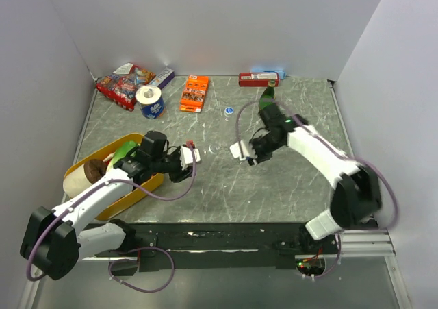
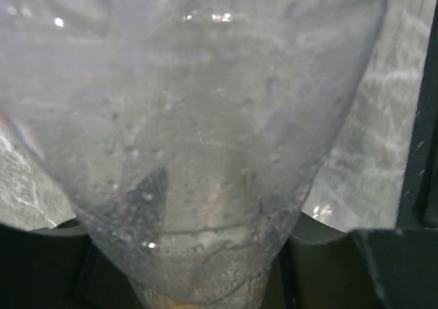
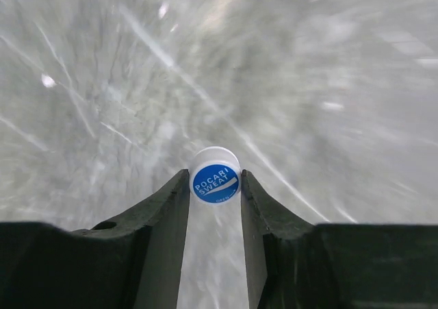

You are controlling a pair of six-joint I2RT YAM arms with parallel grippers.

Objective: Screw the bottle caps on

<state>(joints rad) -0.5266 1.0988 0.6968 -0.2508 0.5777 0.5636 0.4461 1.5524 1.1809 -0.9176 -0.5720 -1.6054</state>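
Note:
A clear bottle (image 2: 205, 151) fills the left wrist view, narrowing down between the dark fingers of my left gripper (image 1: 191, 155), which is shut on it above the table's middle left. My right gripper (image 3: 214, 175) is shut on a blue bottle cap (image 3: 215, 183) with white lettering, pinched at its sides between the two fingertips and held off the table. In the top view the right gripper (image 1: 241, 151) faces the left one across a short gap. A second blue cap (image 1: 228, 109) is on a clear bottle standing on the table further back.
A yellow tray (image 1: 147, 186) with green and brown items sits under the left arm. Along the back are a snack packet (image 1: 123, 84), a tape roll (image 1: 150, 101), an orange box (image 1: 194, 93), a red box (image 1: 259, 80) and a green glass bottle (image 1: 268, 96).

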